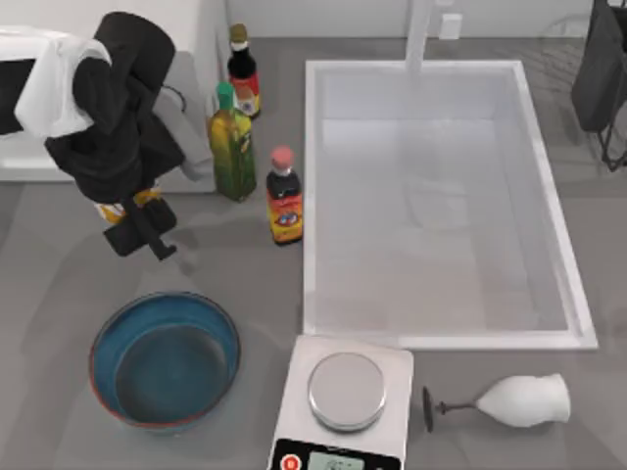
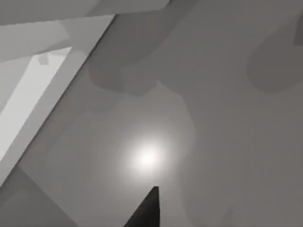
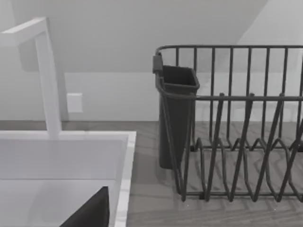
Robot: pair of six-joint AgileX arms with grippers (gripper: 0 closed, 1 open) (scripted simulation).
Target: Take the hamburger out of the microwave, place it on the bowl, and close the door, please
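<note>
My left claw [image 1: 147,235] hangs over the grey tabletop [image 1: 235,274], just in front of the white microwave [image 1: 29,98] at the far left. Right under my arm I see a small yellow-orange and white bit, the hamburger [image 1: 125,206]. My claw seems to hold it, but I cannot tell how wide my fingers are. The blue bowl [image 1: 165,360] sits nearer the front, apart from my claw. My right arm rests at the far right, by the dish rack [image 3: 236,142].
</note>
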